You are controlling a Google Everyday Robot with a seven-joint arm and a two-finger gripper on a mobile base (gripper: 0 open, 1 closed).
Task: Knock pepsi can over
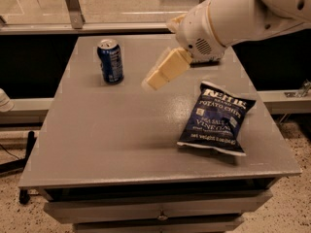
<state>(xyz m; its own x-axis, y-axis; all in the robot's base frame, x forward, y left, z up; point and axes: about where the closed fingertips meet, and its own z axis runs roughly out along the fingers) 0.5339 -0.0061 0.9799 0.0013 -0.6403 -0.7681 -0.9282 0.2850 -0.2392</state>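
The pepsi can (111, 61), dark blue with a silver top, stands upright at the back left of the grey table (121, 144). My gripper (152, 80), cream-coloured, hangs above the table's middle back, to the right of the can and about a can's width away from it. It points down and to the left, toward the can. It holds nothing that I can see. The white arm (233, 18) reaches in from the upper right.
A dark blue potato chip bag (216, 118) lies flat on the right half of the table. A drawer front (160, 212) sits under the table's near edge. A metal rail and post (73, 6) run behind the table.
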